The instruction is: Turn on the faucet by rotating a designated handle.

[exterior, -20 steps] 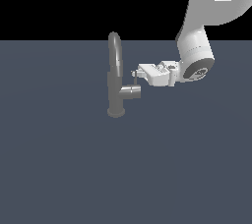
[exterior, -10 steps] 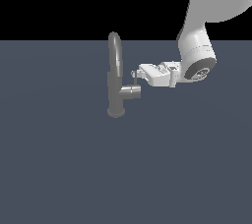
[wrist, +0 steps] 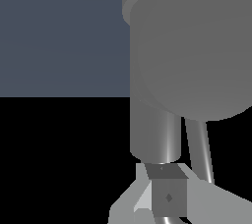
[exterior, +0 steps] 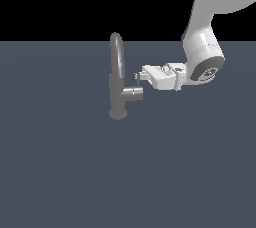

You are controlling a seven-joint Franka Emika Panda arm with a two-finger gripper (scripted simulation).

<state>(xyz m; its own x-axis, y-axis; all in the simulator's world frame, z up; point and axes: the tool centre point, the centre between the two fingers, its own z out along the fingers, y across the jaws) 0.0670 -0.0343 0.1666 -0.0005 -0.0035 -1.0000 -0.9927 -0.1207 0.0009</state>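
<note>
The faucet [exterior: 117,67] is a grey tap with a tall arched spout, standing on a round base [exterior: 118,115]. The handle [exterior: 133,93] is a short horizontal stub on the body, on the exterior view's right, with a thin lever rod [exterior: 137,82] rising from its end. My gripper [exterior: 138,76] reaches in from the exterior view's right, its tips at the top of the rod. The fingers look closed together and hold nothing. In the wrist view the stub's round end [wrist: 192,51] fills the upper right, with the rod [wrist: 199,149], the faucet body [wrist: 152,134] and a finger pad [wrist: 168,194].
The faucet stands on a flat dark blue-grey floor [exterior: 60,172]. The white arm [exterior: 205,47] comes down from the exterior view's upper right. Nothing else shows.
The upper arm has shifted slightly toward the exterior view's right. The gripper tips stay at the lever rod. The handle has not visibly turned.
</note>
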